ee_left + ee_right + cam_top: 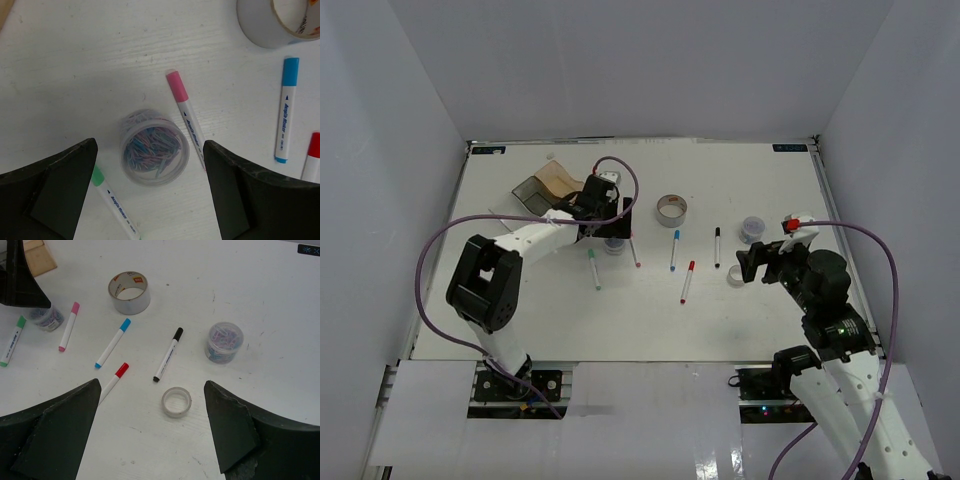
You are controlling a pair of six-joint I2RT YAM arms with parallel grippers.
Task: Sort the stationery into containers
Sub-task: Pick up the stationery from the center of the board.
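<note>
Left hand (pixel 150 146) spread; five markers (pixel 112 342), two tubs (pixel 223 342).

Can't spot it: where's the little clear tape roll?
The small clear tape roll lies on the table's right side; in the right wrist view it sits beside the black marker, nearer the camera than the clip-filled tub.

White table (pixel 640 325), scuffed; white walls (pixel 650 60) around; dark sticker (pixel 788 148) at far-right corner.
</note>
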